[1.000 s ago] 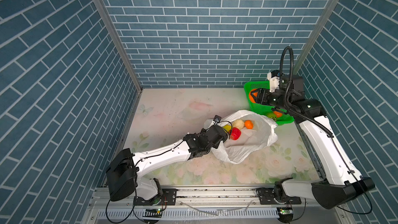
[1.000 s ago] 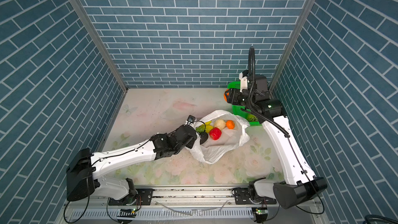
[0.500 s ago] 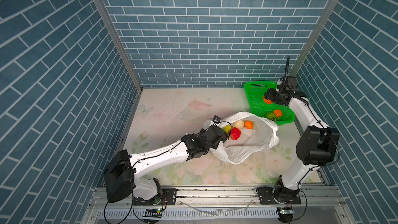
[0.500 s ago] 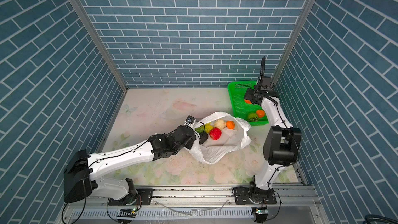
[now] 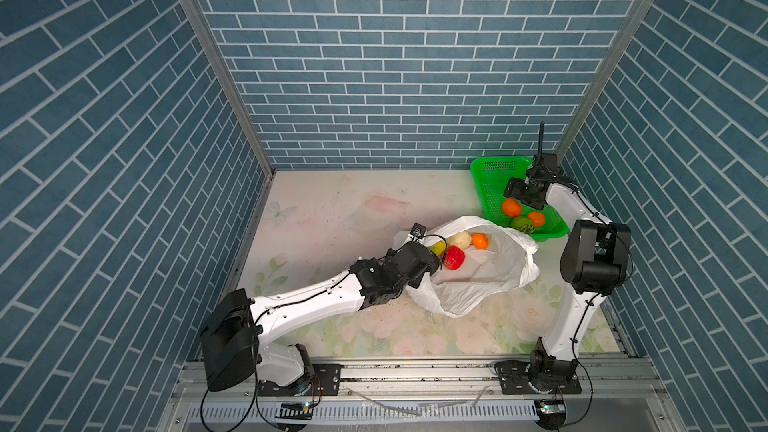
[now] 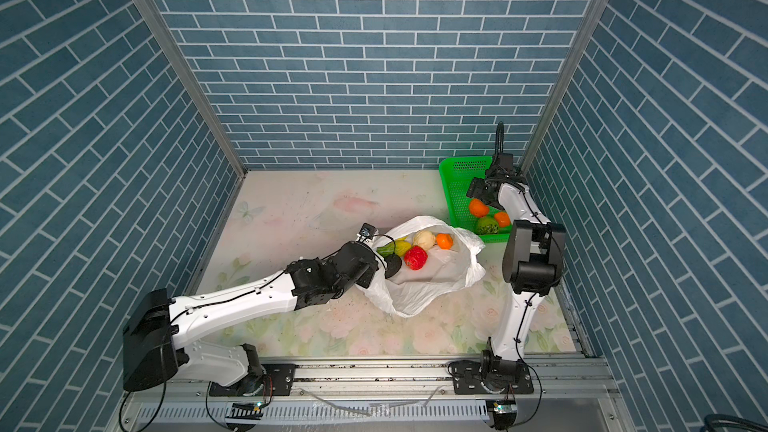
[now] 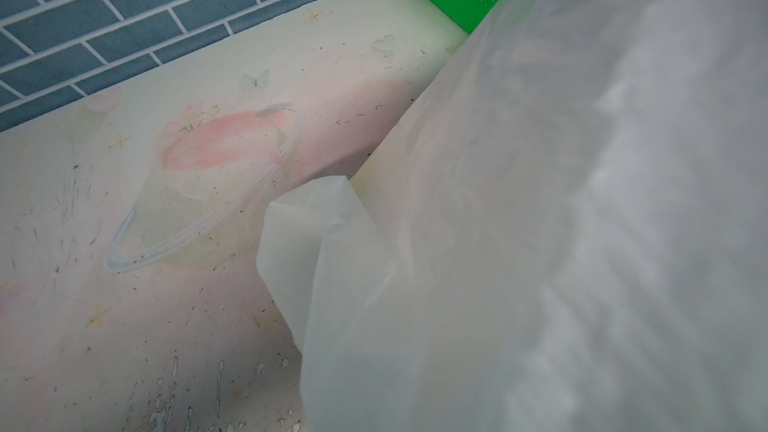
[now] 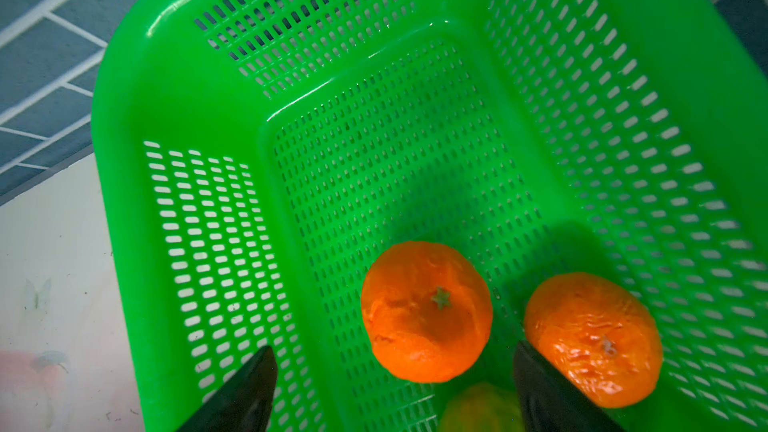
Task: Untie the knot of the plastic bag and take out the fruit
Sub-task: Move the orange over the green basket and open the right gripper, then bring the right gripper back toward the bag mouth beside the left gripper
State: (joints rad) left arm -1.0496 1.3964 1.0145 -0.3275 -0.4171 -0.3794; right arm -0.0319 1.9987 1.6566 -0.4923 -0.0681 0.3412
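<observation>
The plastic bag [image 5: 478, 284] [image 6: 424, 292] lies mid-table with its mouth gaping; the knot is out of view. Fruit inside: a red one [image 5: 454, 258], a cream one [image 5: 462, 239], an orange [image 5: 481, 241] and a yellow one [image 6: 402, 246]. My left gripper [image 5: 430, 263] is shut on the bag's left rim, and bag plastic [image 7: 540, 243] hides its jaws in the left wrist view. My right gripper [image 8: 394, 350] [image 5: 515, 197] hangs open low in the green basket. An orange [image 8: 426, 311] lies loose on the basket floor below its fingers [image 8: 249, 388].
The green basket [image 5: 490, 176] [image 8: 374, 139] stands at the back right corner against the walls. It also holds an orange piece [image 8: 592, 338] and a yellow-green ball [image 5: 522, 224]. Brick walls close in the left, back and right sides.
My right arm dropped from above the basket down into it with the orange. Its jaws then spread and the orange now lies free. The left arm and bag stayed put.
</observation>
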